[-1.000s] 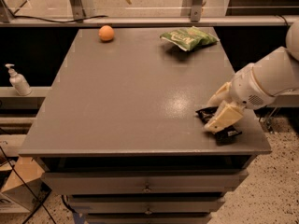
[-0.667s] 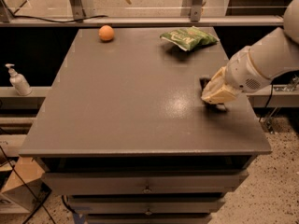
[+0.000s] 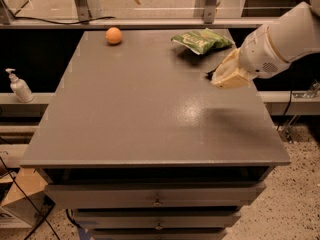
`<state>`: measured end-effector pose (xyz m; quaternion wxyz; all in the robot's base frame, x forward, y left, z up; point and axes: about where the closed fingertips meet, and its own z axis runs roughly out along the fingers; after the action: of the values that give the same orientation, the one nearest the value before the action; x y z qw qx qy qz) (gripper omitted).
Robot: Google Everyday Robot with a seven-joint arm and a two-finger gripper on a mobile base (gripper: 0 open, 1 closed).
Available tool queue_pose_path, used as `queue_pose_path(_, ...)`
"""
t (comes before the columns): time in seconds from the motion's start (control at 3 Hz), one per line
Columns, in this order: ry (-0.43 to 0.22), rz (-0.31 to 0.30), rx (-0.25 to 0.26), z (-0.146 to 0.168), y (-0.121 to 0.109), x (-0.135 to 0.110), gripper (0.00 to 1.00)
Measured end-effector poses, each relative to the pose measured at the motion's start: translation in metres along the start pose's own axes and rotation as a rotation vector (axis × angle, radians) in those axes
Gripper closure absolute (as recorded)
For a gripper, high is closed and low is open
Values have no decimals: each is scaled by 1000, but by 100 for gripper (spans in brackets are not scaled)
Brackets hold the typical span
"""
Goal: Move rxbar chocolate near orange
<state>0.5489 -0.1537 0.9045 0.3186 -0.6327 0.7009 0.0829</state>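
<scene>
My gripper (image 3: 223, 77) hangs above the right side of the grey table (image 3: 150, 119), just below the green bag. Its cream fingers are shut on the rxbar chocolate (image 3: 210, 74); only a small black end of the bar sticks out on the left, and it is lifted off the table. The orange (image 3: 114, 35) sits at the table's far left corner, well apart from the gripper.
A crinkly green snack bag (image 3: 201, 40) lies at the far right of the table, close behind the gripper. A white pump bottle (image 3: 19, 86) stands on a ledge left of the table. Drawers sit under the table's front edge.
The gripper has lifted the black bar off the table's near right part and carried it up and away from the front edge, toward the green bag.
</scene>
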Motion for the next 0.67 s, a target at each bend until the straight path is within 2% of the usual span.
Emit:
queue_pose_path(0.33, 0, -3, -1, 0, 1, -2, 83)
queue_pose_path(0.67, -51, 13, 26, 11, -10, -3, 59)
